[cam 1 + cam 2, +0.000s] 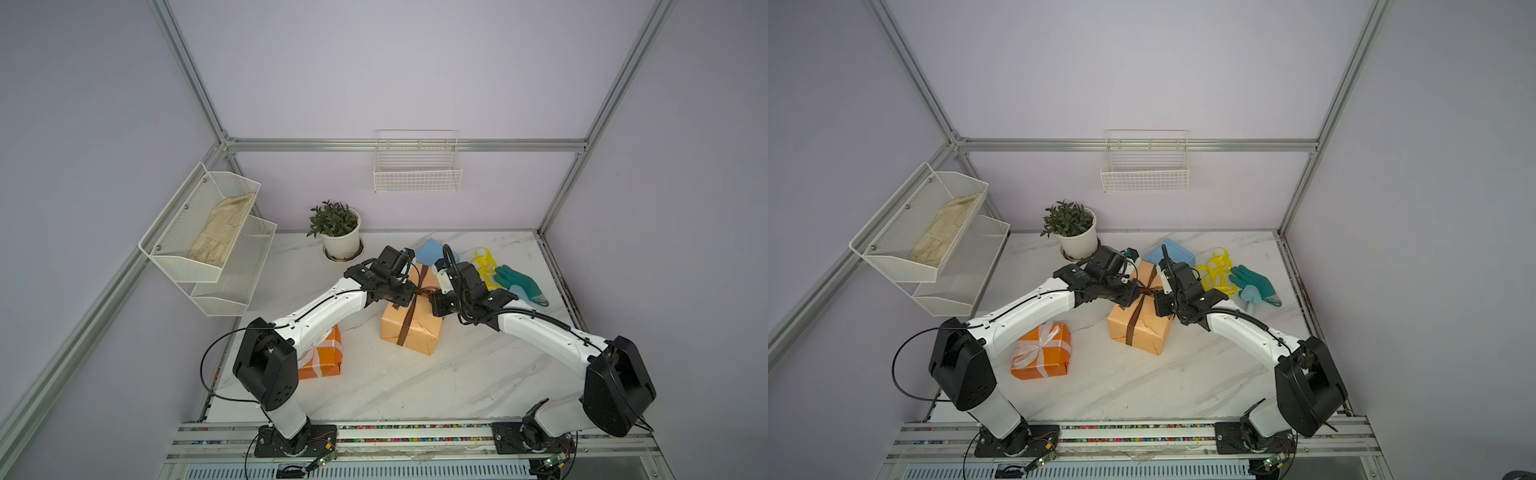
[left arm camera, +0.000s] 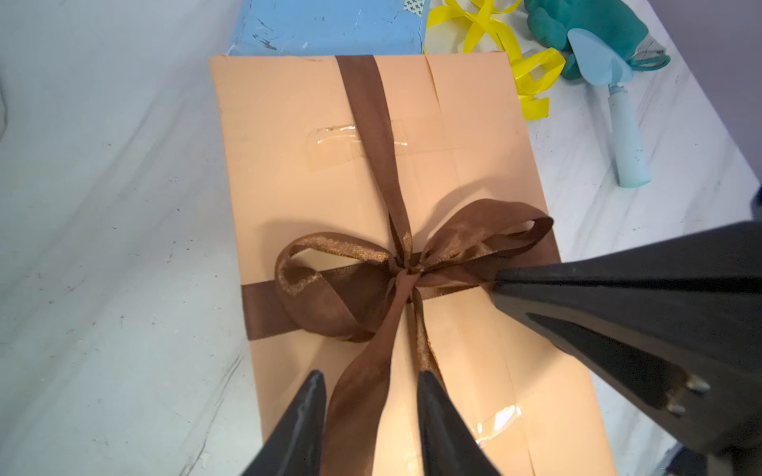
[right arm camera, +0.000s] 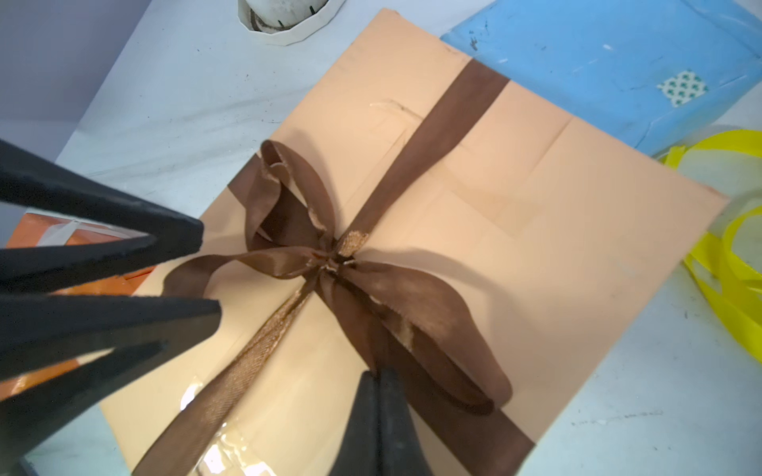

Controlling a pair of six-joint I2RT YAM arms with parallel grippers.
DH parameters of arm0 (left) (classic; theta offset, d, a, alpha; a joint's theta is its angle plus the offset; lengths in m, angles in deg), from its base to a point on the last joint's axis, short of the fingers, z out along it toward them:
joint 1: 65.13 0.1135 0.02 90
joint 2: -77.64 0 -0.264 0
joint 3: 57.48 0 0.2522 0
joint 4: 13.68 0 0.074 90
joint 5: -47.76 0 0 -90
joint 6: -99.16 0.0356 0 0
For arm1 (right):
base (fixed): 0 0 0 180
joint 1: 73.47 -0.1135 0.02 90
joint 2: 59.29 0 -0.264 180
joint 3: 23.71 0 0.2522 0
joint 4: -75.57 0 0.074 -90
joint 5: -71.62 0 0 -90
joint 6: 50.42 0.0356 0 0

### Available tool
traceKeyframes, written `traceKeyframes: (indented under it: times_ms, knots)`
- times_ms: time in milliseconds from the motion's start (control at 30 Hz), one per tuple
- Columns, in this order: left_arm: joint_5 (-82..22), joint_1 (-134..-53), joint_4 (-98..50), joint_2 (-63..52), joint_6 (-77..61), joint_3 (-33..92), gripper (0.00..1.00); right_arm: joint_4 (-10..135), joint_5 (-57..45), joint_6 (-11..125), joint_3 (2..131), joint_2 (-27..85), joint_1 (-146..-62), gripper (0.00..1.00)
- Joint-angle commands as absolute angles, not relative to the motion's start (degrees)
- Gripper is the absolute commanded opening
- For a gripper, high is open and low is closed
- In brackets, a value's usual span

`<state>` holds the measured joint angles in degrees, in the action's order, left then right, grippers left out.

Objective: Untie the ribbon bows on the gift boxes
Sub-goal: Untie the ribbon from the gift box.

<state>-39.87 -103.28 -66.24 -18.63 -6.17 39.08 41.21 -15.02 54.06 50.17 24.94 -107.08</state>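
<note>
The large peach gift box (image 1: 415,332) (image 2: 288,165) stands mid-table with a dark brown ribbon bow (image 2: 408,268) (image 3: 334,259) still knotted on top. My left gripper (image 2: 371,395) hovers over the box's left side. Its jaws are open, and one brown tail runs loosely between the fingers (image 2: 305,420). My right gripper (image 3: 379,377) (image 1: 432,296) is shut on the other brown tail, close to the knot. The orange gift box (image 1: 1042,353) at front left carries a tied white bow (image 1: 1040,345). Behind the peach box lies the light blue gift box (image 1: 1169,251), and a loose yellow ribbon (image 1: 1217,270) lies beside it.
A teal glove (image 1: 1254,278) and a pale blue trowel (image 2: 618,115) lie at the right rear. A potted plant (image 1: 338,232) stands at the back. A white mesh rack (image 1: 208,232) hangs on the left wall, a wire basket (image 1: 417,166) on the back wall.
</note>
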Motion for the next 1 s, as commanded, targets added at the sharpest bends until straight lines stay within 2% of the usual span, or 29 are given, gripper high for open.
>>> traceKeyframes:
  times_ms: [0, 100, 133, 400, 667, 800, 867, 967]
  knots:
    - [-40.37, -103.18, -65.79, -18.59, -5.29, 38.76, 0.21, 40.56, -15.78, 54.67, 50.52, 24.82, -107.49, 0.00]
    - [-40.23, -103.18, -65.68, -18.44, -5.07, 38.90, 0.03, 41.64, -14.95, 55.52, 50.61, 24.82, -107.49, 0.00]
    - [-40.14, -103.19, -65.69, -18.48, -5.05, 38.94, 0.00, 41.90, -14.66, 55.77, 50.67, 24.90, -107.48, 0.00]
    - [-39.63, -103.26, -64.61, -17.57, -5.25, 38.07, 0.00, 42.61, -13.39, 57.55, 50.68, 24.66, -107.55, 0.00]
    - [-43.81, -103.36, -62.59, -15.34, -2.13, 35.55, 0.00, 41.97, -13.11, 60.75, 49.58, 22.30, -107.48, 0.00]
    - [-43.61, -104.77, -62.66, -17.04, -1.25, 36.51, 0.51, 42.97, -11.64, 61.28, 49.02, 22.36, -107.48, 0.00]
    - [-44.74, -105.54, -62.74, -17.72, -0.80, 37.01, 0.61, 43.34, -10.94, 61.38, 49.11, 22.70, -107.48, 0.00]
    - [-45.59, -105.75, -62.70, -18.33, -0.12, 37.56, 0.62, 43.44, -10.67, 61.47, 49.21, 22.78, -107.48, 0.00]
